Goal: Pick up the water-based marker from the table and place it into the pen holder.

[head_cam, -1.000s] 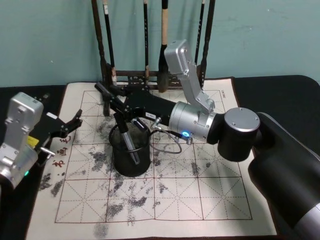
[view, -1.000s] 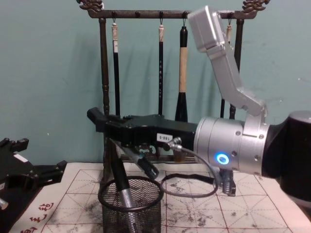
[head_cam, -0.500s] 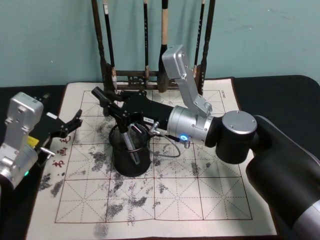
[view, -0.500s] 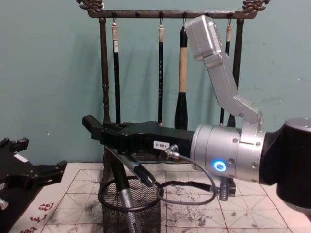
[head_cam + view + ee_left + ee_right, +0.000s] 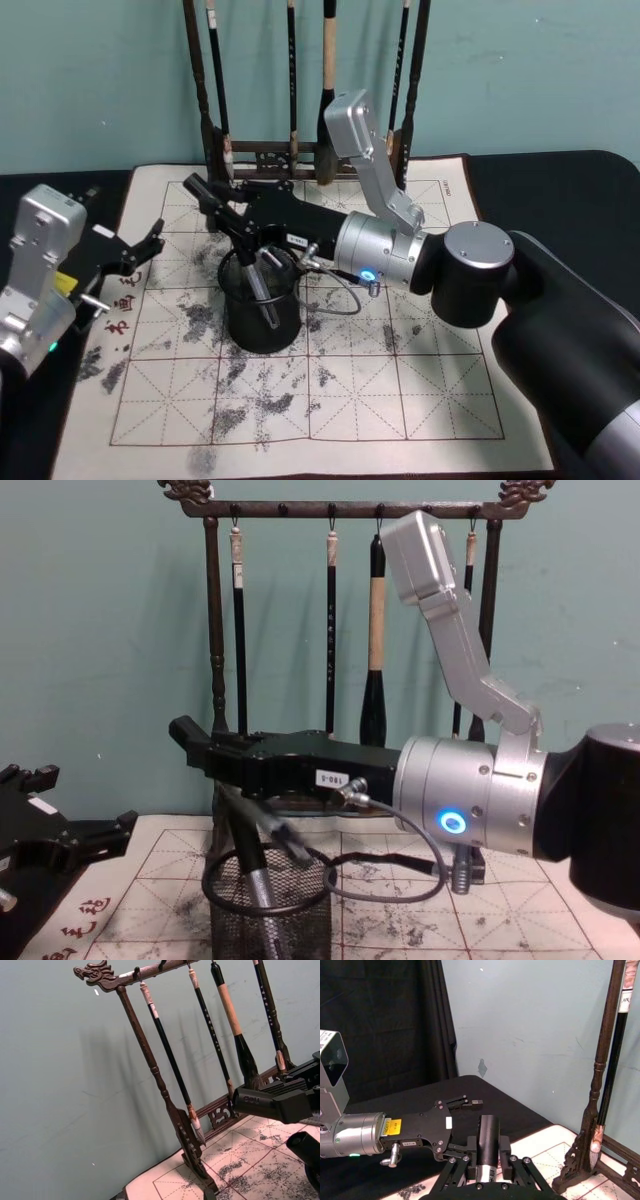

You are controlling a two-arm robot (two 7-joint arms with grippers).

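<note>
Slim marker [image 5: 256, 285] leaning in round black wire-mesh pen holder [image 5: 262, 320]

Right gripper [image 5: 243, 232] reaches across the table [image 5: 560, 190] from the right, poised directly above the pen holder [image 5: 262, 305] — fingers closed on the marker. Water-based marker [image 5: 258, 285] is tilted at the holder's mouth, its upper end up between the fingers. Holder sits on the ink-stained calligraphy mat [image 5: 400, 390], brush rack [image 5: 300, 90] behind. Left gripper [image 5: 135, 250] open, idle at the mat's left edge — well apart.
</note>
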